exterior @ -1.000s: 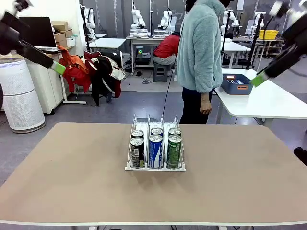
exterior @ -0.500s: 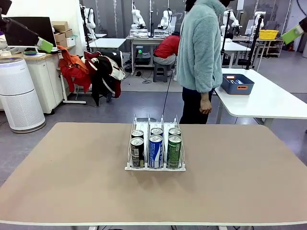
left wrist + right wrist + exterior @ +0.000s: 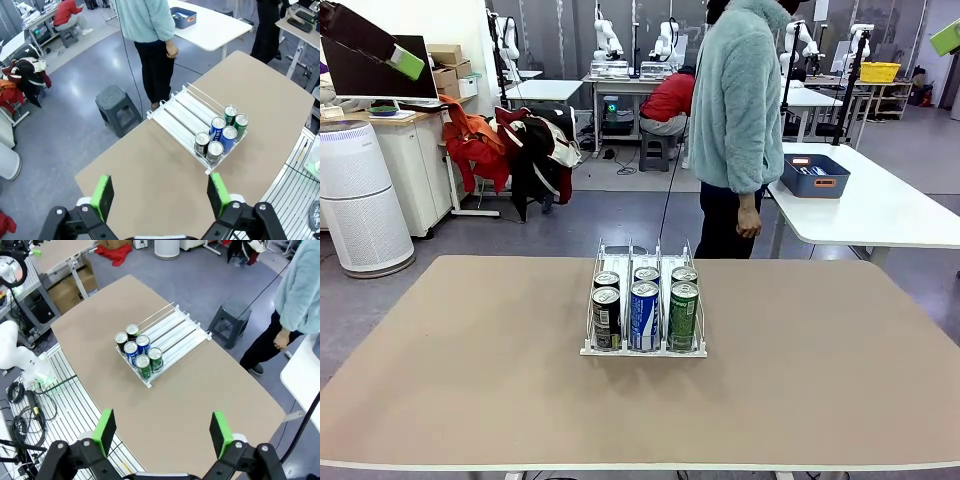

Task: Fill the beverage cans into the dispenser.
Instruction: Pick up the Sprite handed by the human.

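I see a grey floor [image 3: 620, 215] beyond the tan table [image 3: 470, 380], with a white air purifier [image 3: 360, 200] at the left beside a cabinet [image 3: 415, 170] (cardboard boxes [image 3: 448, 55] behind it). A white side table [image 3: 890, 215] stands at the right. A grey stool [image 3: 116, 108] sits near the tan table's far edge, and jackets [image 3: 520, 150] lie heaped farther back.

The left gripper [image 3: 161, 194], black with two green-padded fingers set wide apart, climbs up and away from the table. A second ago its green pad hung beside the orange jacket [image 3: 475, 145]; now that pad [image 3: 408, 62] sits high in the top left corner, in front of the dark monitor [image 3: 370, 85]. The right gripper [image 3: 162, 434], of the same build, rises from just beside the dark-blue plastic bin [image 3: 815, 176] to the top right corner, where its pad tip [image 3: 947, 38] meets the picture's edge.
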